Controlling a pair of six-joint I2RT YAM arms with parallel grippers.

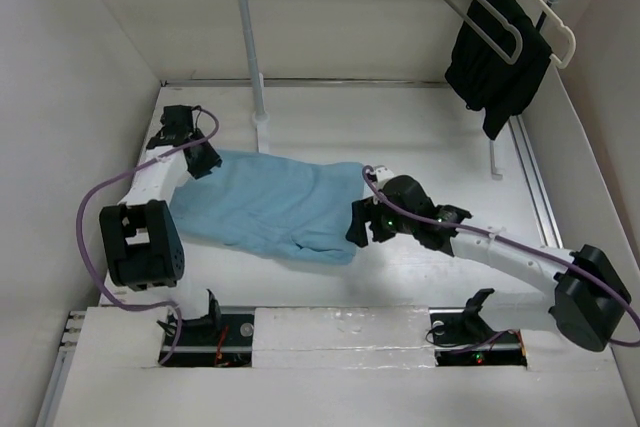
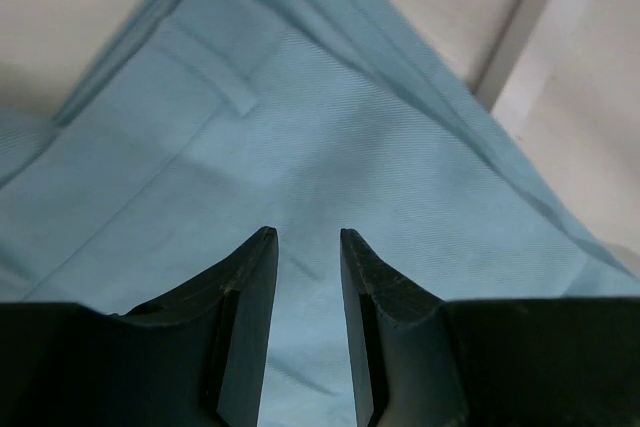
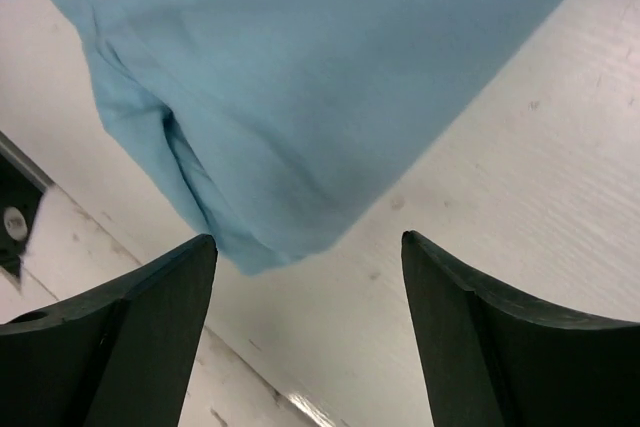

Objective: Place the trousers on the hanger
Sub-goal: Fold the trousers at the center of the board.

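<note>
The trousers [image 1: 275, 205] lie crumpled flat on the white table [image 1: 420, 132], left of its middle, a belt loop showing in the left wrist view. The left gripper [image 1: 203, 162] sits at their far left end with its fingers only narrowly apart over the cloth, and the right gripper [image 1: 358, 227] is at their near right edge, its fingers spread wide over bare tabletop. White walls close in the table, and at the far right a rail carries the grey hanger [image 1: 470, 7] beside a cream hanger [image 1: 556, 32] draped with a black garment [image 1: 500, 47].
</note>
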